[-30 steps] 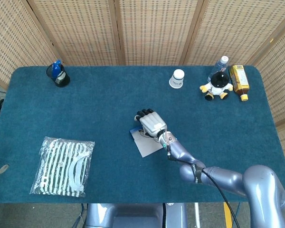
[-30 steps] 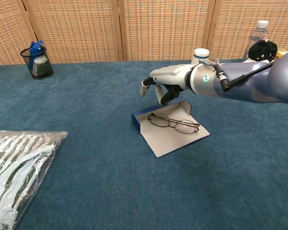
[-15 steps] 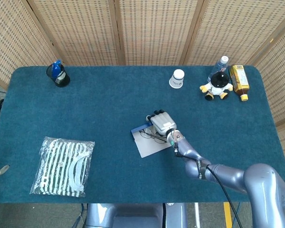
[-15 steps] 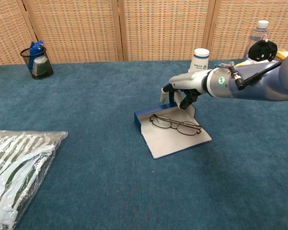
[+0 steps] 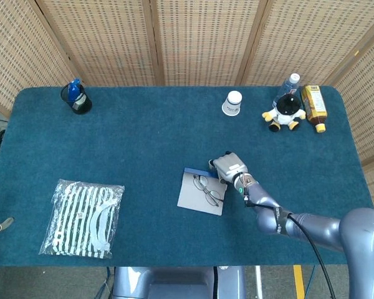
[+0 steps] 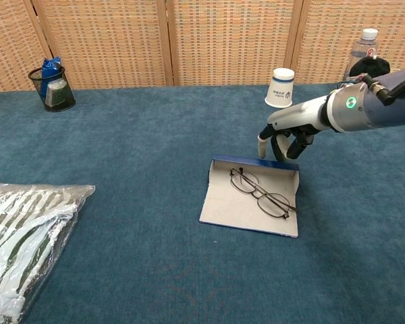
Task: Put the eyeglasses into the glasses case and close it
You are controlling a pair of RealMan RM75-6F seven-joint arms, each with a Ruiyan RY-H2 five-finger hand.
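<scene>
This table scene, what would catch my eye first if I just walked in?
Probably the open glasses case lying flat near the middle of the blue table, with the eyeglasses resting inside it. Right behind its far right corner hovers the robot's right hand, fingers pointing down at the case's rim. After that, the striped plastic bag at the near left edge stands out.

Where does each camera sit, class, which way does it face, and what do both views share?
Head view: high above the table, looking steeply down; shows the right arm and right hand.
Chest view: low at the near edge, looking down at a slant across to the wicker screens; shows the right hand and forearm.
Shared: glasses case, eyeglasses, paper cup.
</scene>
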